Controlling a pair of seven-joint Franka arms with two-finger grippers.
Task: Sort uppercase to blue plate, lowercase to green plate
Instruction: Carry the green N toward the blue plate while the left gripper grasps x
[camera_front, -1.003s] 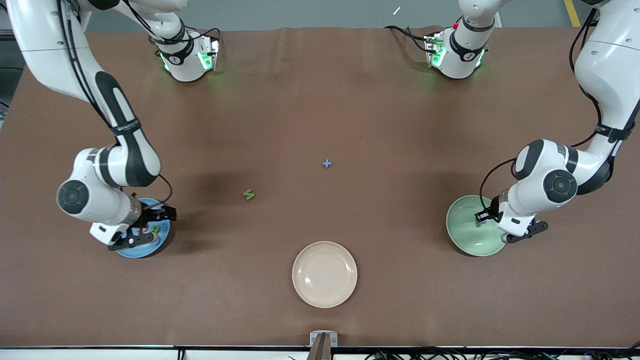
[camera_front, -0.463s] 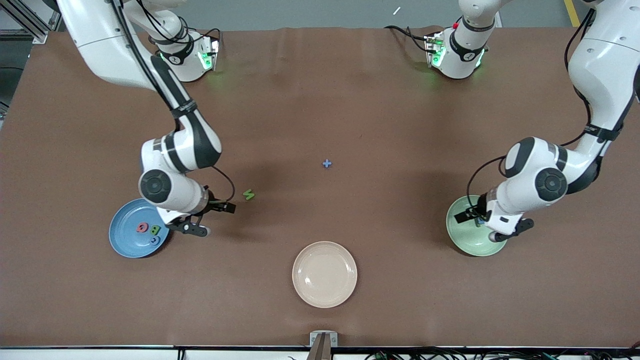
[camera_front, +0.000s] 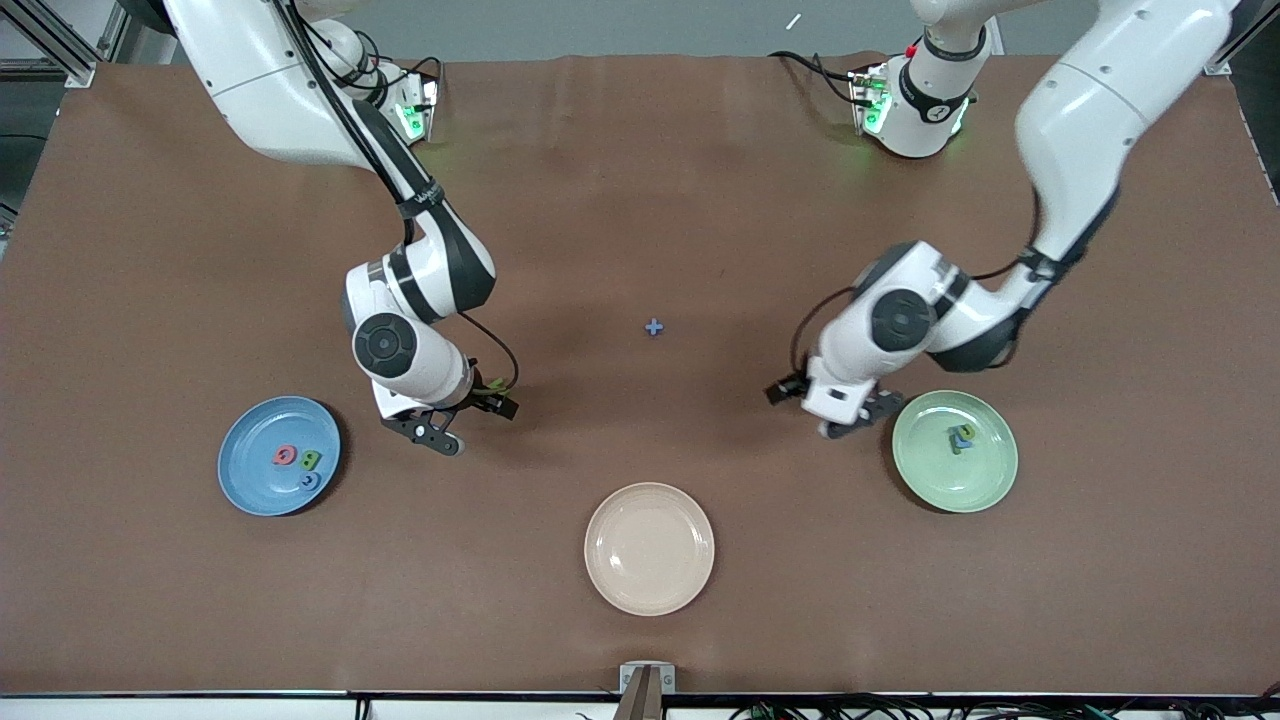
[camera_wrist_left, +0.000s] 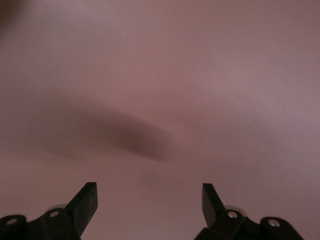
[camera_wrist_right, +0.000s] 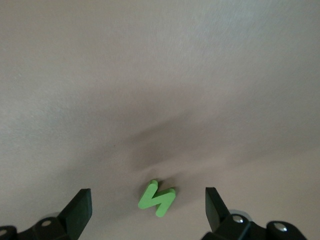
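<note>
Black fingers of the right end effector stand spread over a green N on the brown table, while the left end effector, also spread and empty, hangs over bare table beside the green plate. Three uppercase letters already lie in the blue plate and a small cluster of lowercase letters in the green. By my judgement the N and a blue x mid-table remain; a cream plate sits unused.
</note>
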